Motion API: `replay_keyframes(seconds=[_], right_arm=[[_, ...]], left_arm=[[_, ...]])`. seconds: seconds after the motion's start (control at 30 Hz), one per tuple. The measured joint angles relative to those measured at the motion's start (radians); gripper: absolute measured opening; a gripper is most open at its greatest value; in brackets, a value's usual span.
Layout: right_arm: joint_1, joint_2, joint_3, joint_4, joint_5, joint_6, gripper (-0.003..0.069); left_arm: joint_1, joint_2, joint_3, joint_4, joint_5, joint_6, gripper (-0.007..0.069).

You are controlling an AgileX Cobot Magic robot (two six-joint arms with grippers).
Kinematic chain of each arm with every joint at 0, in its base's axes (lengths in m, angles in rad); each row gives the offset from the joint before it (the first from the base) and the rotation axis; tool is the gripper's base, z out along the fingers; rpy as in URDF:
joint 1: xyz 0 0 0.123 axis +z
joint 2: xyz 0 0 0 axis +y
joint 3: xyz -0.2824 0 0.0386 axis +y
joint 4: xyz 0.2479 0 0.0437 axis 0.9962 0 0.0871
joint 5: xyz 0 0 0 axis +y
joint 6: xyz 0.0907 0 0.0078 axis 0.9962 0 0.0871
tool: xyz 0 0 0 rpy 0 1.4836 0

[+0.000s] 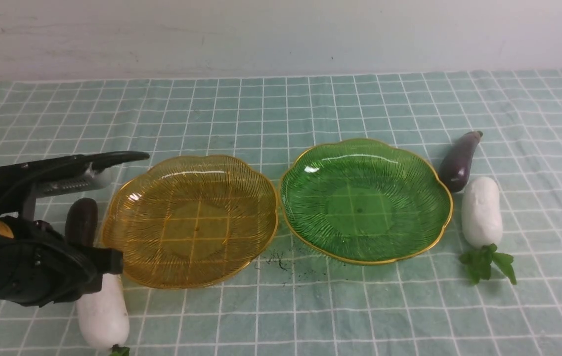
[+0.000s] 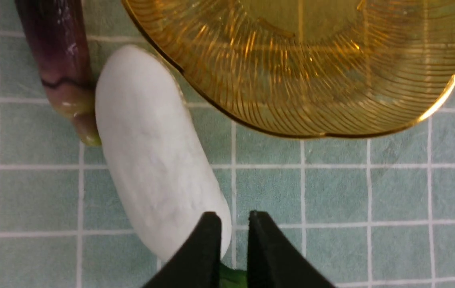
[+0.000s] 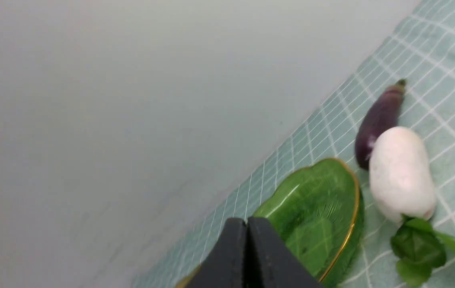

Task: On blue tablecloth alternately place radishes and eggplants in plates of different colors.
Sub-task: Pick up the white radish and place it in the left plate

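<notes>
We find all four vegetables on the cloth and both plates empty. The left radish (image 1: 103, 311), plump, white and oblong, lies at 7 o'clock of the amber plate (image 1: 189, 222), a transparent, ribbed, scalloped dish with a gold rim. Its leafy end points to 6 o'clock. Its far end sits just beside the rim, and we cannot tell whether they touch. The left eggplant (image 1: 82, 221), slender and dark purple, lies at 9 o'clock of the same plate, its stem end touching the radish's flank.

The green plate (image 1: 365, 200), of like make, stands at 3 o'clock of the amber plate, the two rims just beside each other. The right radish (image 1: 481, 210), white with a green leaf sprig (image 1: 486, 262) at its 6 o'clock end, lies at 3 o'clock of the green plate. The right eggplant (image 1: 458, 159) lies at 2 o'clock of that plate, stem toward 1 o'clock, blunt end against or just beside the radish.

All rest on the blue tablecloth (image 1: 281, 109), pale teal with a white grid, lightly wrinkled. We note dark specks (image 1: 281, 262) on it at 6 o'clock of the gap between the plates.

The left gripper (image 2: 233, 216), black, hangs above the left radish's leafy end. Its jaws stand narrowly apart and hold nothing. The right gripper (image 3: 247, 224) shows only in its wrist view, jaws pressed together and empty, the green plate beyond its tips. A white wall (image 1: 281, 34) bounds the cloth at 12 o'clock.
</notes>
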Motion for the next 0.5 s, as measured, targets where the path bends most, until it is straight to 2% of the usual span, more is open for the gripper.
replay_keyframes(seconds=[0.03, 0.07, 0.17, 0.2, 0.23, 0.3, 0.4, 0.5], right_arm=[[0.000, 0.024, -0.031, -0.016, 0.042, -0.032, -0.0013], [0.000, 0.039, -0.047, -0.020, 0.059, -0.038, -0.0013], [0.000, 0.213, -0.214, -0.117, 0.211, -0.149, -0.0013], [0.000, 0.223, -0.223, -0.117, 0.228, -0.153, -0.0013], [0.000, 0.282, -0.274, -0.147, 0.279, -0.175, -0.0013], [0.000, 0.365, -0.343, -0.166, 0.351, -0.204, -0.0013], [0.000, 0.484, -0.425, -0.178, 0.435, -0.247, -0.0013], [0.000, 0.585, -0.462, -0.178, 0.466, -0.267, -0.0013]], left_arm=[[0.005, 0.012, -0.001, 0.002, -0.006, -0.028, 0.0185], [0.005, 0.012, -0.001, 0.002, -0.006, -0.028, 0.0185], [0.023, 0.076, -0.001, 0.049, -0.006, -0.117, 0.0385], [0.023, 0.081, -0.001, 0.049, -0.006, -0.117, 0.0395], [0.028, 0.116, -0.001, 0.082, -0.006, -0.152, 0.0467], [0.031, 0.161, -0.002, 0.117, -0.017, -0.189, 0.0554], [0.032, 0.221, -0.002, 0.138, -0.045, -0.214, 0.0631], [0.032, 0.272, -0.003, 0.139, -0.065, -0.216, 0.0643]])
